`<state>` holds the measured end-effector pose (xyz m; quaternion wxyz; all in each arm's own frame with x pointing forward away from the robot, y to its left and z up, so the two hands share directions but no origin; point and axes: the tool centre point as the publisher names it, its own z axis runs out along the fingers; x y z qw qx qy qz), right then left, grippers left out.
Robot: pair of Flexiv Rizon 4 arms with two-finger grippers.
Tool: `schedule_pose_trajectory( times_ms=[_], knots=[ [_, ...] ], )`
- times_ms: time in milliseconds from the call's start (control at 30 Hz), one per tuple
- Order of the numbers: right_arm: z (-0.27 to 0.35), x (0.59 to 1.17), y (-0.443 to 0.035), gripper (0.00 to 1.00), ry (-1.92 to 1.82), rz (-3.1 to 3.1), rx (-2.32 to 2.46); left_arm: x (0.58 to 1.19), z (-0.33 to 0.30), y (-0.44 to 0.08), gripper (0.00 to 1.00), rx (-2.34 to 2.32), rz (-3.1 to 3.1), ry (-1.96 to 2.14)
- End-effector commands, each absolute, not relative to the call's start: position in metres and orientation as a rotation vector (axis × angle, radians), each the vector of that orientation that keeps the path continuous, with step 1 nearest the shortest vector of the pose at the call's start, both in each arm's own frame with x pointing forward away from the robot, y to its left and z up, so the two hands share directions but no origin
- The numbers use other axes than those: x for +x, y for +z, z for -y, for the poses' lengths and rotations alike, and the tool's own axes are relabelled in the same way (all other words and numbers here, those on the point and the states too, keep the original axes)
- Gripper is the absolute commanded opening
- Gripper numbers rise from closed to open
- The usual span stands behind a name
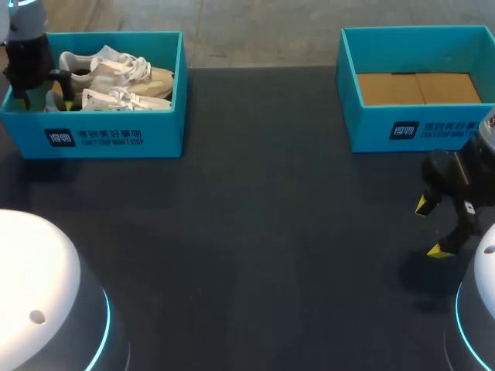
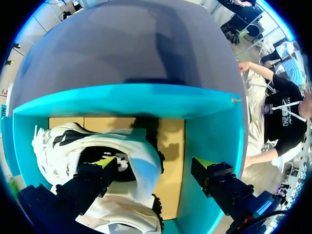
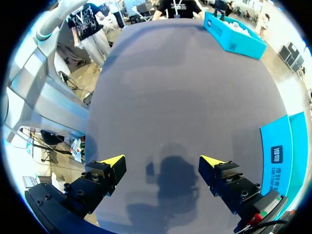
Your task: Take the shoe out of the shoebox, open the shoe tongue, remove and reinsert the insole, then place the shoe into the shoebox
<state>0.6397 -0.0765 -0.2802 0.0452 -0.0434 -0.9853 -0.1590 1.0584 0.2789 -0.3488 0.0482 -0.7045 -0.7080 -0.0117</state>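
left pincer (image 2: 155, 163) spread, straddling shoe (image 2: 141, 146) side | in shoebox (image 2: 136, 100) | right pincer (image 3: 163, 160) spread, over table (image 3: 185, 87)

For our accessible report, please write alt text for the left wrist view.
The open left gripper hangs inside the teal shoebox, one finger in the opening of the white shoe, the other above the bare cardboard floor.

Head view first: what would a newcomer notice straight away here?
The teal shoebox at far left, holding pale shoes, with the left hand open inside it, one finger at a shoe's opening. At the far right stands a second teal box, empty, the right hand open before it.
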Motion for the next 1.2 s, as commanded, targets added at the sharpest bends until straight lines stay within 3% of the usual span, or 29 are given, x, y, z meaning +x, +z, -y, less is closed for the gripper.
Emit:
schedule_pose_trajectory(
  times_ms=[33, 100, 367, 567, 800, 900, 1067, 1100, 1167, 1200],
  knots=[
    [0.076, 0.639, -0.281, 1.00, -0.482, 3.012, -0.135, 1.063, -0.279, -0.359, 0.99, -2.147, 2.143, -0.026],
    [0.076, 0.639, -0.281, 1.00, -0.482, 3.012, -0.135, 1.063, -0.279, -0.363, 0.99, -2.145, 2.138, -0.025],
    [0.076, 0.639, -0.281, 1.00, -0.482, 3.012, -0.135, 1.063, -0.277, -0.372, 0.82, -2.128, 2.131, -0.011],
    [0.076, 0.639, -0.281, 1.00, -0.482, 3.012, -0.135, 1.063, -0.275, -0.380, 0.78, -2.123, 2.114, -0.015],
    [0.076, 0.639, -0.281, 1.00, -0.482, 3.012, -0.135, 1.062, -0.276, -0.385, 0.64, -2.120, 2.096, -0.019],
    [0.076, 0.639, -0.281, 1.00, -0.482, 3.012, -0.135, 1.060, -0.275, -0.386, 0.48, -2.118, 2.091, -0.015],
    [0.076, 0.639, -0.281, 1.00, -0.482, 3.012, -0.135, 1.057, -0.275, -0.391, 0.39, -2.115, 2.075, -0.008],
    [0.076, 0.639, -0.281, 1.00, -0.482, 3.012, -0.135, 1.057, -0.275, -0.391, 0.29, -2.115, 2.074, -0.009],
    [0.076, 0.639, -0.281, 1.00, -0.482, 3.012, -0.135, 1.057, -0.275, -0.391, 0.00, -2.119, 2.070, -0.011],
    [0.076, 0.639, -0.281, 1.00, -0.482, 3.012, -0.135, 1.057, -0.275, -0.391, 0.00, -2.126, 2.066, -0.015]
  ],
)
